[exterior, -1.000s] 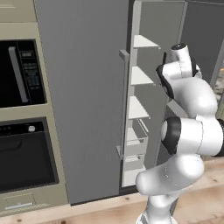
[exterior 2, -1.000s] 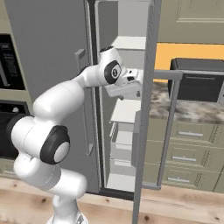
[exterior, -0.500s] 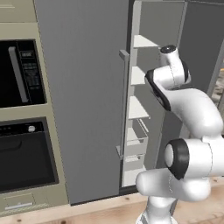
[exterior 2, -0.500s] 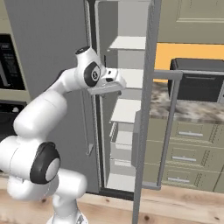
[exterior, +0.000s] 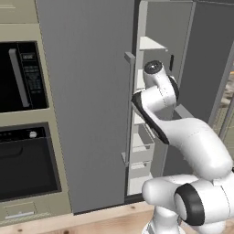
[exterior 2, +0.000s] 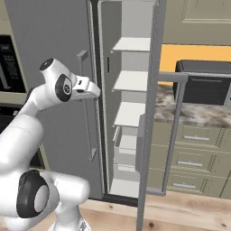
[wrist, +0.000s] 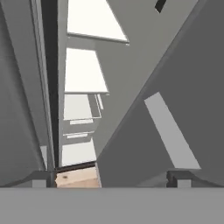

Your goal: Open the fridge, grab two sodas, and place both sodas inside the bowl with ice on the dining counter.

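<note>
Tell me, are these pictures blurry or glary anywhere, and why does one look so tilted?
Left base view: sharp, evenly lit, no glare on the fridge. Right base view: equally crisp, with soft shading inside around the pale shelves. Hand view: nothing blurred, but the camera is rolled, so the shelves and open door run slanted; the gripper fingertips sit wide apart at the bottom.

No legible text, labels or numbers anywhere.
</note>
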{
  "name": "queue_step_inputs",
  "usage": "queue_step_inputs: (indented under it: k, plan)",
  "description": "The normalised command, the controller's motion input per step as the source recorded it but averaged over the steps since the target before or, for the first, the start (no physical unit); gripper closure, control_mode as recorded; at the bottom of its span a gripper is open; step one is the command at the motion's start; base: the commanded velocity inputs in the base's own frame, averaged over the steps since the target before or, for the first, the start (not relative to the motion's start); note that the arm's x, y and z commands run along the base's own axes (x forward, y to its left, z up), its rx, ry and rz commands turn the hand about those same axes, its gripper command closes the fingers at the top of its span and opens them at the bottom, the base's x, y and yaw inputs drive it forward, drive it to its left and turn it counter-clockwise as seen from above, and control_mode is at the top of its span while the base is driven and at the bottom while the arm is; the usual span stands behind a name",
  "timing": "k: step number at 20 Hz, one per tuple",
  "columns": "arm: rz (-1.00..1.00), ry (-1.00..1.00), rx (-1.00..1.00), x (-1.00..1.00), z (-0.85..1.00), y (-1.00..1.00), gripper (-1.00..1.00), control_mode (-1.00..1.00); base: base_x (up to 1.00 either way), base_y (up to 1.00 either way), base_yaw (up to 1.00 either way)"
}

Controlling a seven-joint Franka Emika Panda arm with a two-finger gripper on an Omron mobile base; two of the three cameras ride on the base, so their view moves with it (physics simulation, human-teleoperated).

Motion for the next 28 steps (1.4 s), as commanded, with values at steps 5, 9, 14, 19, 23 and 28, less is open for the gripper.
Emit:
queue_step_inputs:
  k: [5, 9, 14, 19, 23, 28]
  plan:
    - [0.05, -0.11, 0.04, 0.19, 0.22, 0.9, -1.0, -1.0, 0.0, 0.0, 0.0]
    - [0.0, -0.05, 0.07, 0.69, 0.32, 0.15, -1.0, -1.0, 0.0, 0.0, 0.0]
    - [0.02, -0.01, 0.01, 0.56, 0.11, 0.1, -1.0, -1.0, 0.0, 0.0, 0.0]
    - [0.07, -0.03, 0.01, 0.46, 0.0, 0.19, -1.0, -1.0, 0.0, 0.0, 0.0]
    - [0.07, -0.03, 0.02, 0.57, 0.0, 0.0, -1.0, -1.0, 0.0, 0.0, 0.0]
    - [0.04, -0.02, 0.02, 0.59, 0.0, 0.0, -1.0, -1.0, 0.0, 0.0, 0.0]
